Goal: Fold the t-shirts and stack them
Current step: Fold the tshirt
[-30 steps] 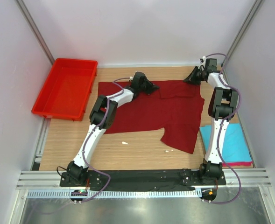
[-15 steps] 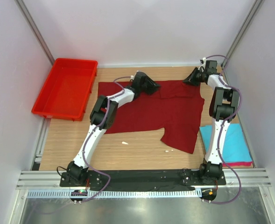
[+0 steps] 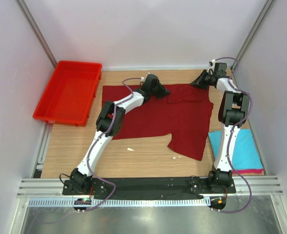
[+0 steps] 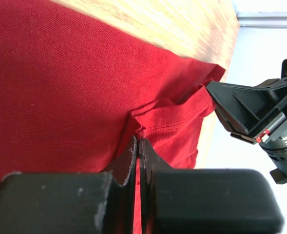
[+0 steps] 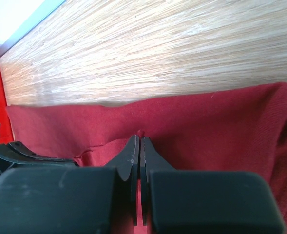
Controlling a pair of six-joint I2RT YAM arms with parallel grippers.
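Top camera looks down from behind over the whole table (image 3: 148,156). Both wrist cameras sit close, sharing the far hem of the maroon t-shirt (image 4: 60,73).

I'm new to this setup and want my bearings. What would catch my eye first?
A maroon t-shirt lies spread across the middle of the wooden table, with the left fingers and right fingers pinched shut on its far edge. A bright red tray sits far left; a folded turquoise t-shirt lies near right, atop a pink t-shirt.

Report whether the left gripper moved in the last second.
Yes. The left gripper shifted right, away from the red tray, along the maroon t-shirt.
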